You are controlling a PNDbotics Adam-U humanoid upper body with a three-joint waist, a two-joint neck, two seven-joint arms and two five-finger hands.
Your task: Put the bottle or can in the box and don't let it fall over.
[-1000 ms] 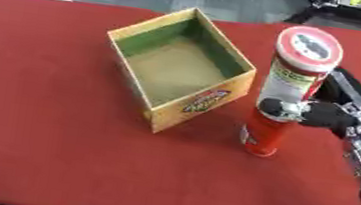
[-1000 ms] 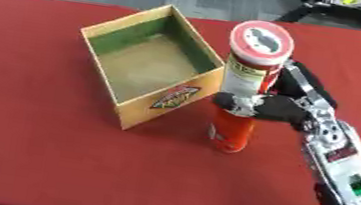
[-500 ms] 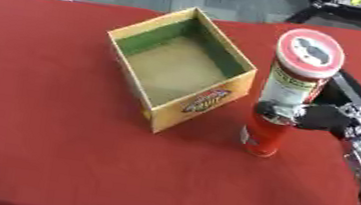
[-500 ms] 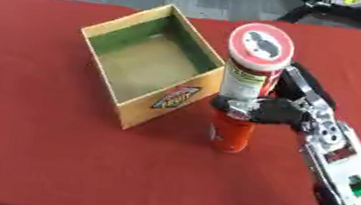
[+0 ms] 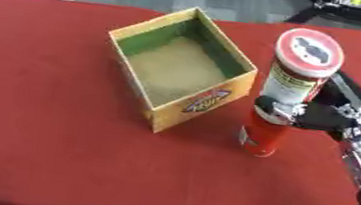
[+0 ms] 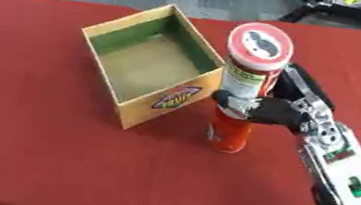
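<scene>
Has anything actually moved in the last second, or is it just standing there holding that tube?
Almost nothing moved. The right hand stays curled round the tall red can, which stands upright on the red table just right of the open cardboard box, as before. The box hasn't shifted.

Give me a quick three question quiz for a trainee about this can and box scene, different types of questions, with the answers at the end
1. True or false: the tall can already stands inside the open cardboard box.
2. Multiple choice: which robot hand grips the can? A) the left robot hand B) the right robot hand C) neither
3. Fill in the blank: the can stands upright on the red table, just to the ____ of the box as the robot sees it.

Key
1. False: it stands outside, beside the box's near right corner.
2. B: its fingers curl round the can's middle; the left robot hand shows in neither view.
3. Right.
</scene>
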